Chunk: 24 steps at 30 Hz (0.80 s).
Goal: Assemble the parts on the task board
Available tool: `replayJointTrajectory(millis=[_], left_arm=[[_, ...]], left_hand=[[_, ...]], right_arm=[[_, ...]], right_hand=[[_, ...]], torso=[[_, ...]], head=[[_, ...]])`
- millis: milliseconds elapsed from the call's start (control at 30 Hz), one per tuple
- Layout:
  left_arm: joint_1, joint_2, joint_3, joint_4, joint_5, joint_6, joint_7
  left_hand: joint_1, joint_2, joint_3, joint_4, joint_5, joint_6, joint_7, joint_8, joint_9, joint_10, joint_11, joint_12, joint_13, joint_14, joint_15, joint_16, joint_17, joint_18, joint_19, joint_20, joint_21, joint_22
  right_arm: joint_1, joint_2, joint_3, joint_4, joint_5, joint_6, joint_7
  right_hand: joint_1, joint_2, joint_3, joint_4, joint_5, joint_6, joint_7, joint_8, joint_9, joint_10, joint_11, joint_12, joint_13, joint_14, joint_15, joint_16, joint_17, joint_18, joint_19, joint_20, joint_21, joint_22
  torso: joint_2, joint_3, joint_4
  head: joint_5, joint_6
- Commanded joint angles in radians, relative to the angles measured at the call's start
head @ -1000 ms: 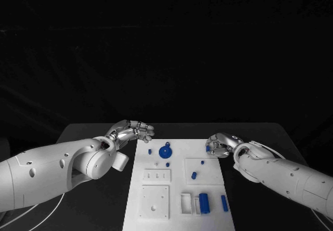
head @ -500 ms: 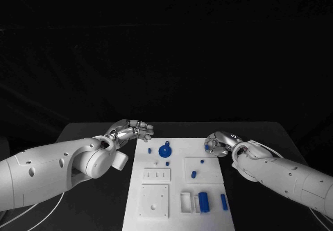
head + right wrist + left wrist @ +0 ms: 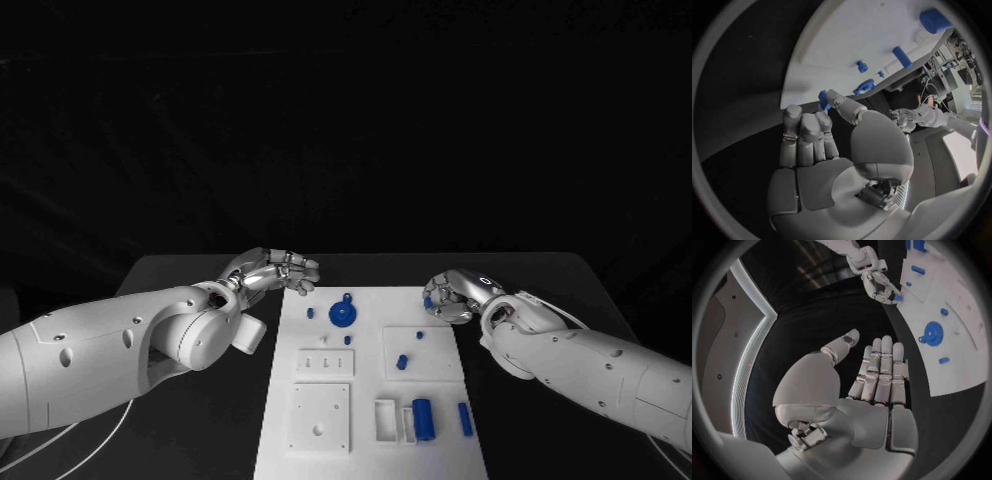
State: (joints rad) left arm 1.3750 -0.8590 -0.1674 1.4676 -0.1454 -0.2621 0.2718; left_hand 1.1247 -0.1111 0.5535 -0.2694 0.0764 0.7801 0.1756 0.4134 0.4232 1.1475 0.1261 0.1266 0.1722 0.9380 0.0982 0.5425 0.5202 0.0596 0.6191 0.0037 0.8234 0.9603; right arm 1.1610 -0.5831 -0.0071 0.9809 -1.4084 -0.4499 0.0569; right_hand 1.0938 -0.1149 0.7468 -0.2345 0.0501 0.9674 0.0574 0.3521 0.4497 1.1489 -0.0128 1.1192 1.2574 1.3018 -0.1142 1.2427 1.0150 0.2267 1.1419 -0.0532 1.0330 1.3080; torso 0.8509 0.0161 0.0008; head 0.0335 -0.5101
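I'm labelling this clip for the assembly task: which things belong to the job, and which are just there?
Job:
task board
round blue part, blue block and blue bar on it
small blue part, pinched by the right hand
left hand, holding nothing beside the board

Just there:
black table

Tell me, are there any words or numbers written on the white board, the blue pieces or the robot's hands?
None: no words, numbers or signs can be read.
The task board shows plain white, with no print to make out.
The blue parts, such as the round one, carry no marks.
The left hand and right hand show bare silver.
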Motion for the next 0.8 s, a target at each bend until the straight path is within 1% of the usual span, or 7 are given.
replayJointTrajectory(millis=[33, 167, 367, 433, 533, 667, 800], left_arm=[[0.001, -0.001, 0.001, 0.006, -0.060, -0.024, -0.065], [0.001, 0.013, 0.001, -0.009, -0.114, -0.030, -0.154], [0.001, 0.060, 0.001, -0.038, -0.175, 0.006, -0.273], [0.001, 0.075, 0.001, -0.051, -0.193, 0.020, -0.291], [0.001, 0.111, 0.000, -0.081, -0.204, 0.025, -0.308], [0.001, 0.157, -0.004, -0.116, -0.207, 0.004, -0.327], [0.000, 0.181, -0.004, -0.131, -0.221, -0.008, -0.348]], left_hand=[[-0.020, -0.006, -0.002, 0.014, -0.005, 0.013, -0.005, -0.001, 0.003, 0.025, -0.009, 0.011, 0.006, 0.022, -0.010, 0.020, 0.012, 0.011, 0.023, -0.011, 0.016, 0.007], [-0.073, -0.031, -0.024, 0.059, -0.018, 0.045, -0.017, 0.006, 0.008, 0.097, -0.044, 0.049, 0.030, 0.079, -0.045, 0.084, 0.047, 0.021, 0.075, -0.040, 0.058, 0.024], [-0.147, -0.066, -0.052, 0.116, -0.028, 0.078, -0.031, 0.012, 0.013, 0.157, -0.075, 0.091, 0.059, 0.121, -0.081, 0.158, 0.086, 0.031, 0.126, -0.071, 0.104, 0.043], [-0.166, -0.073, -0.061, 0.128, -0.028, 0.078, -0.031, 0.010, 0.013, 0.159, -0.076, 0.093, 0.062, 0.121, -0.082, 0.163, 0.089, 0.030, 0.127, -0.073, 0.106, 0.043], [-0.201, -0.050, -0.125, 0.107, -0.027, 0.072, -0.030, -0.001, 0.010, 0.145, -0.075, 0.092, 0.070, 0.102, -0.083, 0.174, 0.095, 0.028, 0.116, -0.082, 0.105, 0.044], [-0.215, -0.055, -0.129, 0.112, -0.027, 0.066, -0.026, -0.013, 0.000, 0.114, -0.061, 0.074, 0.067, 0.070, -0.070, 0.158, 0.086, 0.020, 0.092, -0.075, 0.086, 0.034], [-0.220, -0.058, -0.124, 0.120, -0.027, 0.067, -0.024, -0.019, -0.005, 0.097, -0.053, 0.063, 0.066, 0.053, -0.061, 0.146, 0.078, 0.017, 0.078, -0.067, 0.073, 0.026]], right_arm=[[0.016, -0.012, 0.000, 0.050, -0.058, -0.014, -0.093], [0.038, -0.020, 0.000, 0.112, -0.071, -0.007, -0.117], [0.051, -0.005, 0.000, 0.208, -0.111, 0.015, -0.200], [0.051, 0.002, 0.000, 0.224, -0.115, 0.019, -0.218], [0.051, 0.023, 0.000, 0.251, -0.135, 0.010, -0.243], [0.051, 0.050, 0.000, 0.274, -0.153, 0.014, -0.272], [0.051, 0.077, 0.000, 0.286, -0.161, 0.013, -0.282]], right_hand=[[0.004, 0.001, 0.008, 0.001, -0.001, 0.046, 0.039, 0.013, 0.015, 0.007, -0.003, 0.005, 0.001, 0.001, -0.009, -0.004, 0.001, 0.035, 0.005, -0.003, 0.007, 0.017], [0.004, -0.004, 0.013, -0.001, -0.001, 0.048, 0.038, 0.014, 0.016, 0.007, -0.004, 0.004, 0.000, 0.001, -0.011, -0.004, 0.002, 0.035, 0.007, -0.004, 0.007, 0.017], [0.004, -0.013, 0.019, -0.002, -0.001, 0.051, 0.036, 0.015, 0.018, 0.007, -0.005, 0.002, -0.001, 0.002, -0.012, -0.005, 0.002, 0.035, 0.009, -0.005, 0.007, 0.016], [0.004, -0.015, 0.021, -0.002, -0.001, 0.052, 0.036, 0.015, 0.019, 0.007, -0.006, 0.001, -0.002, 0.002, -0.012, -0.005, 0.002, 0.035, 0.010, -0.006, 0.007, 0.016], [0.003, -0.018, 0.023, -0.001, -0.001, 0.053, 0.035, 0.015, 0.020, 0.007, -0.006, 0.000, -0.002, 0.003, -0.013, -0.005, 0.003, 0.035, 0.011, -0.006, 0.007, 0.016], [0.003, -0.024, 0.026, -0.001, -0.001, 0.056, 0.034, 0.016, 0.021, 0.009, -0.007, 0.001, -0.002, 0.003, -0.014, -0.006, 0.003, 0.035, 0.012, -0.007, 0.008, 0.015], [0.003, -0.025, 0.028, -0.001, 0.000, 0.057, 0.034, 0.016, 0.021, 0.010, -0.008, 0.001, -0.002, 0.004, -0.014, -0.006, 0.003, 0.035, 0.013, -0.007, 0.007, 0.015]], torso=[[-0.002, -0.0010, -0.0019], [-0.007, -0.0009, -0.0052], [-0.030, -0.0045, -0.0108], [-0.036, -0.0053, -0.0111], [-0.048, -0.0060, -0.0114], [-0.064, -0.0073, -0.0108], [-0.073, -0.0087, -0.0124]], head=[[0.004, 0.002], [0.005, 0.006], [0.010, 0.005], [0.007, 0.005], [0.008, 0.001], [0.017, -0.001], [0.024, -0.005]])
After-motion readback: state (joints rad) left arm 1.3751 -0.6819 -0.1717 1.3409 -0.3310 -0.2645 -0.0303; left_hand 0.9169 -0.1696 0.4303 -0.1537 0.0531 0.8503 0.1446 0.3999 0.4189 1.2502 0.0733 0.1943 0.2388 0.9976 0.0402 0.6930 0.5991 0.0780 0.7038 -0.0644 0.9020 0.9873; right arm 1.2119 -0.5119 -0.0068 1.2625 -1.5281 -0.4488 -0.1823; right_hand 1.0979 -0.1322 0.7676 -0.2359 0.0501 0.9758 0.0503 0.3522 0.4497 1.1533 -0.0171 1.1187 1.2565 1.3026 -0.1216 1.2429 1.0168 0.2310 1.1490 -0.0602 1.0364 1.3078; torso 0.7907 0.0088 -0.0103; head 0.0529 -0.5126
